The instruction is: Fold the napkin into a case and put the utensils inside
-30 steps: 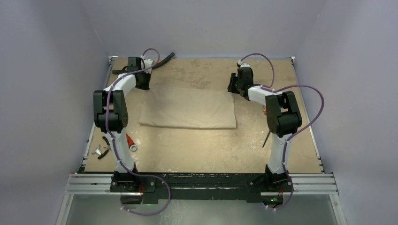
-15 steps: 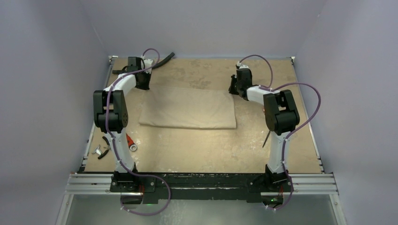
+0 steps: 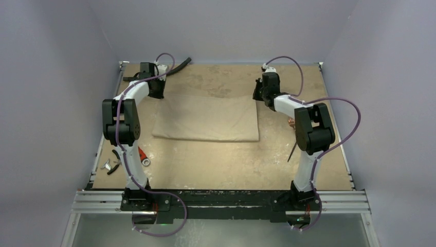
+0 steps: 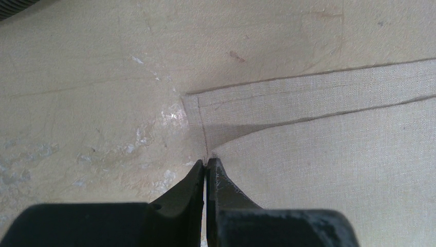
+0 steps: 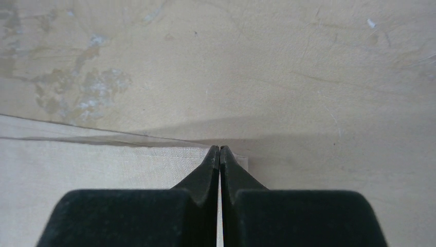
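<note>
Since under half a second ago, the right tool [image 5: 220, 149] has been squeezed shut on a corner of the napkin [image 3: 208, 118], at 1 o'clock. The left tool [image 4: 206, 163] is pinched shut on the corner at 11 o'clock. The napkin is laid flat in 2 layers at the middle of the table [image 3: 216, 159].

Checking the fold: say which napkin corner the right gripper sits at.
The napkin's far right corner: the right gripper pinches it; the left gripper pinches the far left, both near corners lie free.
</note>
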Action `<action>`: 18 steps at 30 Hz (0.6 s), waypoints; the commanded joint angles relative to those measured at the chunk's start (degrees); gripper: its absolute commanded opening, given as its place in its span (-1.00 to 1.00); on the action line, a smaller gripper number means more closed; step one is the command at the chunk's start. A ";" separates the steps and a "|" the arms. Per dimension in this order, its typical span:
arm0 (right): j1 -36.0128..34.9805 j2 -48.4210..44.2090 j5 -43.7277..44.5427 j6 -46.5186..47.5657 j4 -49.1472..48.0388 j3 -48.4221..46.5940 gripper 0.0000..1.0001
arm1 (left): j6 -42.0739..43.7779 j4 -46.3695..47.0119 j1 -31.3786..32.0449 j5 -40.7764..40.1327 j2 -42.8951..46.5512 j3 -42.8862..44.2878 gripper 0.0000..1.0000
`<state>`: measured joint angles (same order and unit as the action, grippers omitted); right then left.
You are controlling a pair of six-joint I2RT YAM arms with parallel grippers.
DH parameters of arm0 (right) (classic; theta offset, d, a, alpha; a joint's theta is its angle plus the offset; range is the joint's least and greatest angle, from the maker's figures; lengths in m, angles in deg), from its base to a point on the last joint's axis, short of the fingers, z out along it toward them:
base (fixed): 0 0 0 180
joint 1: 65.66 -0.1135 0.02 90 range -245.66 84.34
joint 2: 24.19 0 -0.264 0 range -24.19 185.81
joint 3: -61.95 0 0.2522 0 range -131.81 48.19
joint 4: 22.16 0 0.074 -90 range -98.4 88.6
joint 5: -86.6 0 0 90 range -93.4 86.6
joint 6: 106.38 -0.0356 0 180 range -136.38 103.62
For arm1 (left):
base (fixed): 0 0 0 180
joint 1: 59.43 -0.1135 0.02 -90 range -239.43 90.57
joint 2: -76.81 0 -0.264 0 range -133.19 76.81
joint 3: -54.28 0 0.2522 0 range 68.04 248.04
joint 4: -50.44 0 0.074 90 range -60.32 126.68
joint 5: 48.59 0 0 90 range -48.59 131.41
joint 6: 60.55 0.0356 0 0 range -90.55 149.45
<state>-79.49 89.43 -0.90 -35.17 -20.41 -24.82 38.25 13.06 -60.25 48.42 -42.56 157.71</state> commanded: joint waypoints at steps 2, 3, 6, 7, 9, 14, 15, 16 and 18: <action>-0.06 -4.77 2.57 0.38 -0.84 1.85 -1.00 | -1.57 0.93 0.20 0.85 2.18 0.94 -1.00; -0.04 -4.63 2.32 -0.03 -0.20 1.90 -1.00 | -1.64 1.00 0.20 0.93 2.23 1.07 -1.00; -0.06 -3.92 3.17 -0.88 1.08 1.70 -1.00 | -1.97 1.28 0.29 1.08 1.98 1.74 -1.00; -0.06 -3.91 3.48 -1.05 1.28 1.73 -1.00 | -2.02 1.29 0.36 1.04 1.77 2.07 -1.00; -0.06 -3.66 3.92 -1.09 1.35 1.86 -1.00 | -2.03 1.65 0.38 0.57 1.33 2.58 -1.00; -0.06 -1.43 6.00 -0.95 3.30 0.58 -1.00 | -2.24 3.60 0.38 -0.50 0.72 2.62 -1.00; -0.06 -1.14 6.53 -1.03 3.40 0.60 -1.00 | -2.35 3.82 0.38 -0.50 0.72 2.55 -1.00; -0.06 -1.00 7.05 -1.17 3.47 0.82 -1.00 | -2.42 4.09 0.38 -0.50 0.65 2.53 -1.00; -0.06 -0.88 8.52 -1.59 3.72 0.92 -1.00 | -2.55 4.47 0.38 -0.55 0.63 2.49 -1.00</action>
<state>-79.53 88.06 3.32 -35.94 -18.23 -23.22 37.11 14.24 -60.03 48.44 -42.56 157.95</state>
